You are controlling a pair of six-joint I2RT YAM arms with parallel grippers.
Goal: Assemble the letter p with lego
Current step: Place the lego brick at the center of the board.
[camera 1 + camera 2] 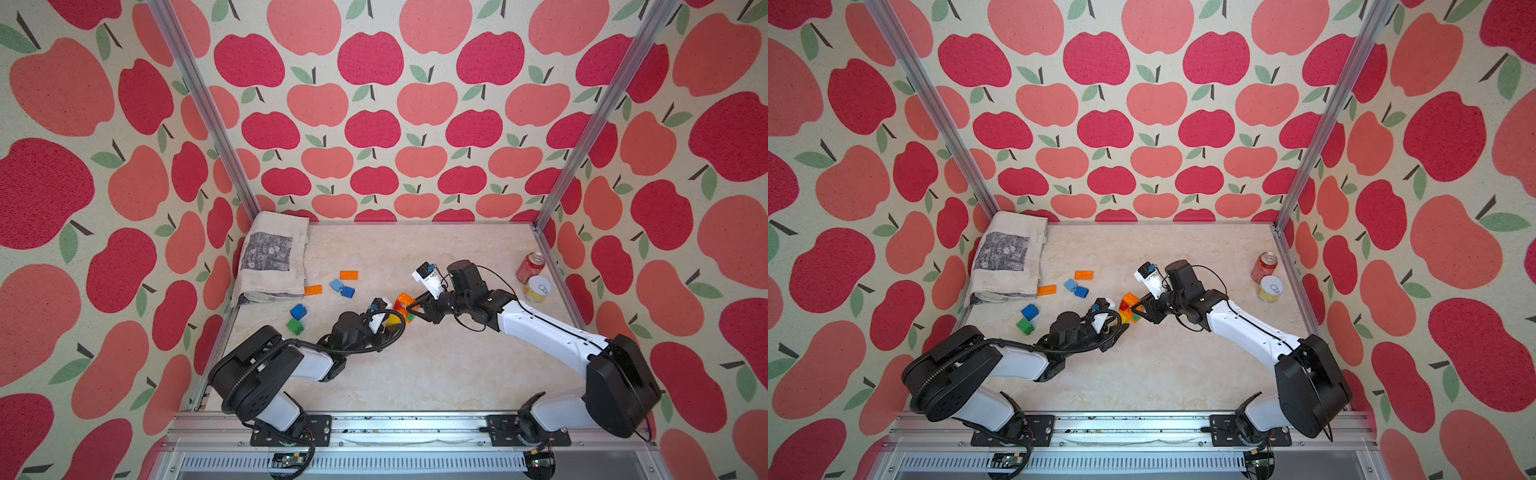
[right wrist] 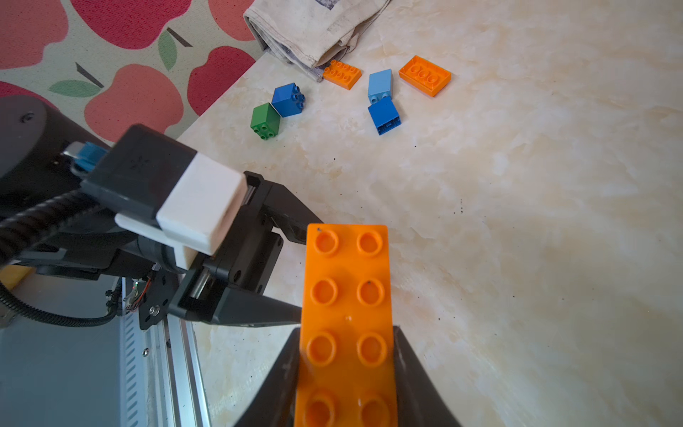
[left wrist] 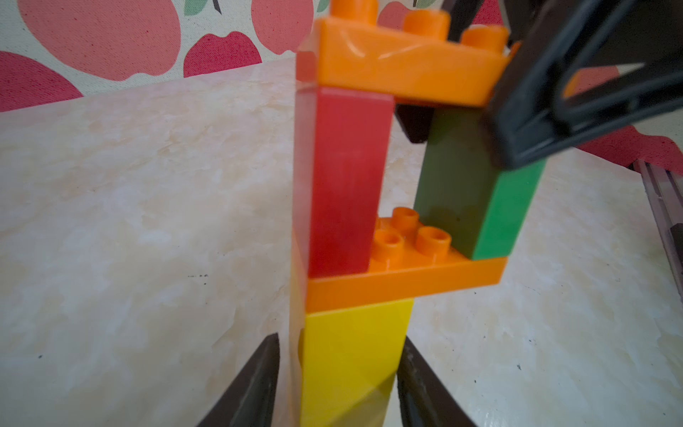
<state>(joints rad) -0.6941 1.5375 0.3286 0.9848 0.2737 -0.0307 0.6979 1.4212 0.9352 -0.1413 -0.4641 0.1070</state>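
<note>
Left gripper (image 3: 340, 336): its fingers flank the yellow brick (image 3: 354, 366) at the foot of the lego figure. They do not press it yet.

Above that brick sits the lower orange plate (image 3: 406, 283), then a red brick (image 3: 343, 177) and a green brick (image 3: 499, 214) with a gap between them. The top orange plate (image 2: 347, 288) caps both, and the right gripper (image 2: 345, 329) is clamped on it.

Judgement: the P's loop is at the capping step, and full seating is unconfirmed. The next move calls for a square press toward the left gripper, then release.

Beyond both tools, loose bricks (image 2: 384, 114) lie near a folded cloth (image 1: 274, 257) on the pale marbled table (image 1: 415, 374). A red soda can (image 1: 530, 267) and a yellow tin (image 1: 537, 289) stand close together, outboard of the right gripper. Apple-print walls (image 1: 374, 124) enclose the cell.
</note>
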